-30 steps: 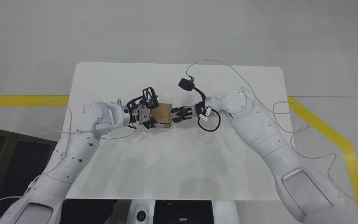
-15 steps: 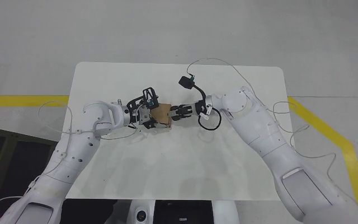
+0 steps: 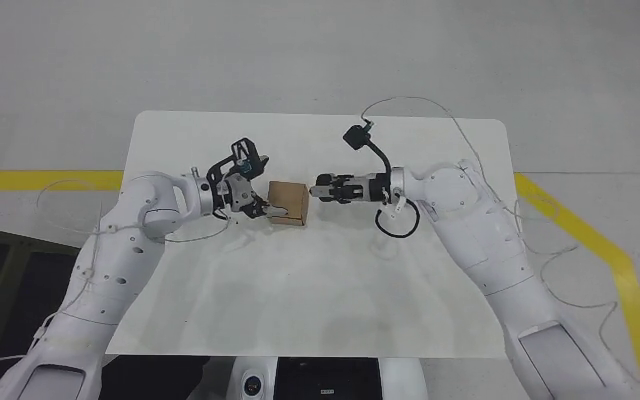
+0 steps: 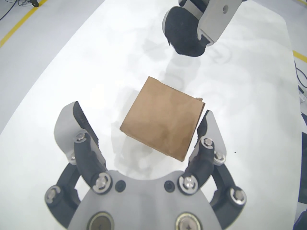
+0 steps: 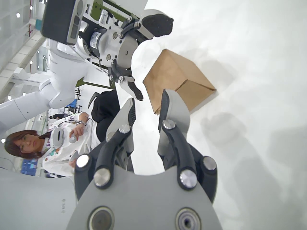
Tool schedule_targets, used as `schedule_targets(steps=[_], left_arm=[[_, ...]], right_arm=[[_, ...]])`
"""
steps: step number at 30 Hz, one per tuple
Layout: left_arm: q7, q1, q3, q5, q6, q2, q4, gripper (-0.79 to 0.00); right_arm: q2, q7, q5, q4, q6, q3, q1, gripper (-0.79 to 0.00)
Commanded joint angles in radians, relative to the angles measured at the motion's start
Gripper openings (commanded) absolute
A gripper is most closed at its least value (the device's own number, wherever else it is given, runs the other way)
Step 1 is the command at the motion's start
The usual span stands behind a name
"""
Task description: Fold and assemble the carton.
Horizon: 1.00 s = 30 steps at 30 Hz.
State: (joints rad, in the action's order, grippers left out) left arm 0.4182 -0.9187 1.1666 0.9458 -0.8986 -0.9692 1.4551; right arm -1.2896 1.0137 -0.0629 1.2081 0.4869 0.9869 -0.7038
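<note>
A closed brown carton [image 3: 288,203] lies on the white table [image 3: 400,290], free of both grippers. In the left wrist view the carton [image 4: 163,125] sits between the spread fingers of my open left gripper [image 4: 141,110]; one fingertip [image 4: 206,118] is right at its edge, and I cannot tell if they touch. From above, the left gripper [image 3: 256,197] is just to the carton's left. My right gripper [image 3: 320,188] hovers a short way off the carton's right side. Its fingers stand a narrow gap apart with nothing between them, as the right wrist view shows the gripper [image 5: 148,98] facing the carton [image 5: 177,80].
Bare table surface lies all around the carton, with the table's edges far from both grippers. A thin cable [image 3: 440,110] loops above the right arm. Yellow floor tape [image 3: 60,180] runs beside the table.
Both grippers have drawn back from the carton. The left one stayed open, moving left; the right one opened a little, moving right. The carton now rests alone on the table.
</note>
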Motion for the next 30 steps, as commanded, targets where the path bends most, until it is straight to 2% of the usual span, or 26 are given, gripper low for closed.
schedule_targets(steps=[1, 2, 3, 9, 13, 23, 30], left_arm=[[0.018, 0.001, 0.022, -0.034, 0.003, 0.005, 0.007, 0.000], [0.025, 0.003, 0.034, -0.047, 0.009, 0.007, 0.009, 0.000], [0.032, 0.006, 0.044, -0.058, 0.015, 0.009, 0.010, 0.000], [0.068, 0.053, 0.073, -0.130, 0.076, 0.012, -0.034, 0.000], [0.086, 0.100, 0.078, -0.151, 0.105, 0.011, -0.068, 0.000], [0.091, 0.218, 0.089, -0.142, 0.173, 0.008, -0.169, 0.000], [0.069, 0.256, 0.094, -0.129, 0.196, 0.008, -0.189, 0.000]], right_arm=[[0.009, -0.026, -0.025, 0.023, 0.053, 0.026, -0.016, -0.431], [0.013, -0.042, -0.039, 0.033, 0.083, 0.039, -0.025, -0.366], [0.018, -0.058, -0.054, 0.039, 0.111, 0.052, -0.033, 0.000], [0.041, -0.172, -0.150, 0.050, 0.264, 0.130, -0.070, 0.000], [0.060, -0.258, -0.267, 0.070, 0.325, 0.198, -0.089, 0.000], [0.105, -0.429, -0.585, 0.198, 0.347, 0.379, -0.129, 0.000], [0.121, -0.532, -0.786, 0.262, 0.328, 0.429, -0.116, 0.000]])
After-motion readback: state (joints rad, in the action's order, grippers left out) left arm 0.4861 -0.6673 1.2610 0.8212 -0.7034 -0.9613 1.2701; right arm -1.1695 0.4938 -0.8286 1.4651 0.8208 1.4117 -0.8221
